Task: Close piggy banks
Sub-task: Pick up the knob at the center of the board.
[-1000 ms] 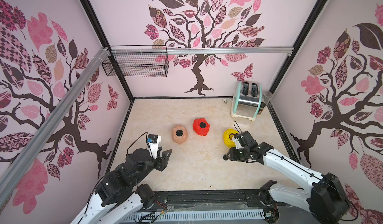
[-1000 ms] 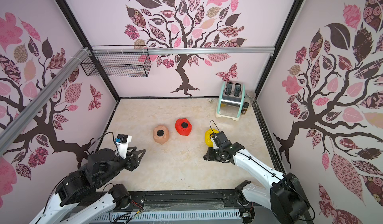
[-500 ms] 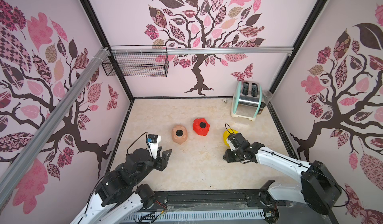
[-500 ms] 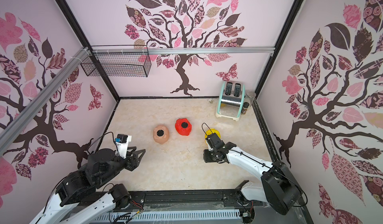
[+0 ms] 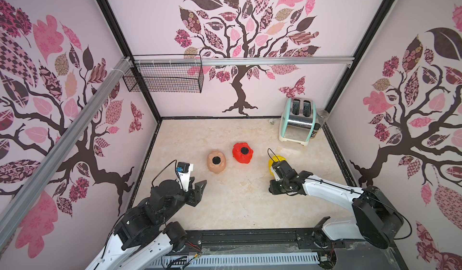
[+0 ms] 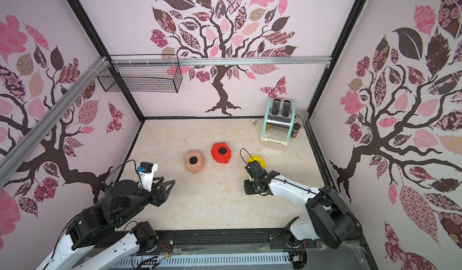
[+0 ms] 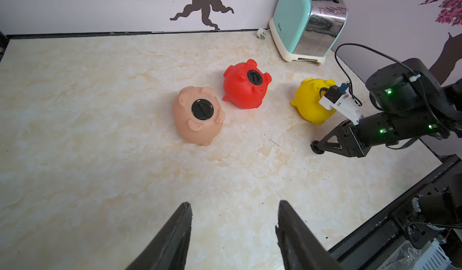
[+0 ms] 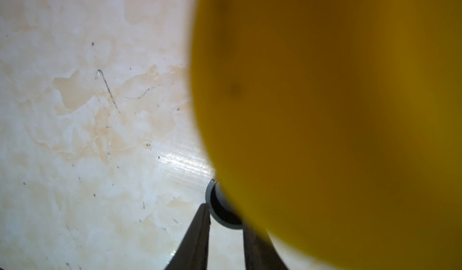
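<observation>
three pigs lie belly-up mid-table. peach pig [image 7: 190, 128] and red pig [image 7: 240, 96] sit just beside each other, each with a black disc seated in its belly hole. yellow pig [image 7: 308, 106] is apart from them, toward the toaster [image 7: 300, 19]. its hole is mostly hidden by the right wrist camera; probably the one not yet closed.

right claw [image 7: 318, 146] is down at the table [image 7: 100, 143], just beside the yellow pig, jaws straddling a loose plug [image 8: 225, 213]. both fingers sit close on its rim; can't tell if it's pinched yet. left claw [image 7: 234, 203] hangs open and empty, well apart from the pigs.

handling guess: pigs look hollow, light, glossy and round, so they'll likely skid or roll under a push. brace across the flanks and press the plug in square. plug looks thin and stiff; rim grip only, easy to squirt out.

in the way: yellow pig fills most of the right wrist view, and the toaster is near behind it.
</observation>
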Tool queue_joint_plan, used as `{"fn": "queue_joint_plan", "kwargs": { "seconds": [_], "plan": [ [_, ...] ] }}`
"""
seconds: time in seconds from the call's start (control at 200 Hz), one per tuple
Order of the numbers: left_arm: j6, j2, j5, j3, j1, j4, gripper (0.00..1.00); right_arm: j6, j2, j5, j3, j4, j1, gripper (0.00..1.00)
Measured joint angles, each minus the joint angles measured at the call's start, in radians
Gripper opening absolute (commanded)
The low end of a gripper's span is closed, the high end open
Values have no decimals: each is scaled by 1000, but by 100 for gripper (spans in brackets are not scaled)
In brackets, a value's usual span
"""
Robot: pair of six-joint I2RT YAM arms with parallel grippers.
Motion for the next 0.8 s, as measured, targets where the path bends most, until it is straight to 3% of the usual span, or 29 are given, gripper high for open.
{"fn": "queue_joint_plan", "kwargs": {
  "seconds": [0.8],
  "plan": [
    [-2,0,0,-2,0,0,58,-12,36,30,-19,62,6,25]
  ]
}}
